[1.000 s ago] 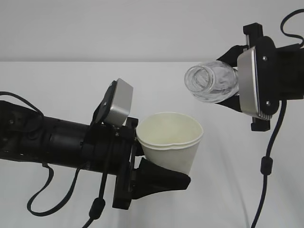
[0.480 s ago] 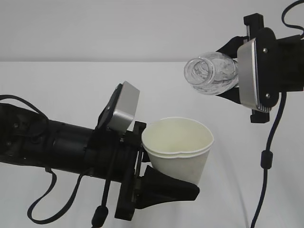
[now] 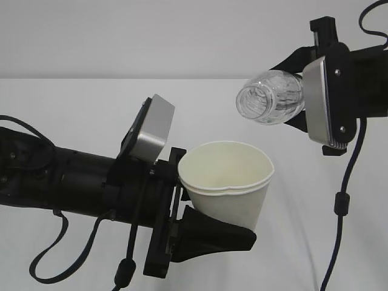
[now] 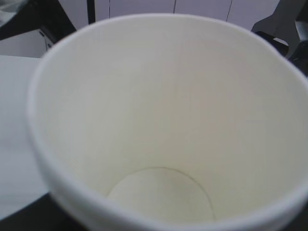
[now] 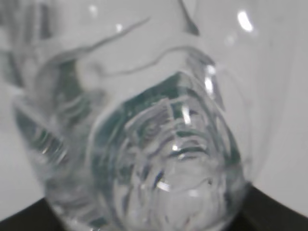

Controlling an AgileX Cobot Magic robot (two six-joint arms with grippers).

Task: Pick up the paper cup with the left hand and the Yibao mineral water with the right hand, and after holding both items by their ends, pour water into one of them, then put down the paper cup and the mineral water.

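My left gripper [image 3: 200,209] is shut on the white paper cup [image 3: 227,182] and holds it upright in the air, mouth up. The cup's cream inside fills the left wrist view [image 4: 168,120] and looks dry. My right gripper [image 3: 303,100] is shut on the base end of the clear Yibao mineral water bottle [image 3: 270,97]. The bottle lies almost level with its open mouth toward the left, above and a little right of the cup's rim. It fills the right wrist view [image 5: 144,144], where green label tints show through the plastic. The fingers are mostly hidden in both wrist views.
A white table [image 3: 73,109] lies below both arms, with a pale wall behind. Black cables [image 3: 342,206] hang from the left arm [image 3: 60,242] and the right arm.
The left gripper rose a little with the cup. The right gripper rose slightly and tilted the bottle's mouth a bit lower over the cup.
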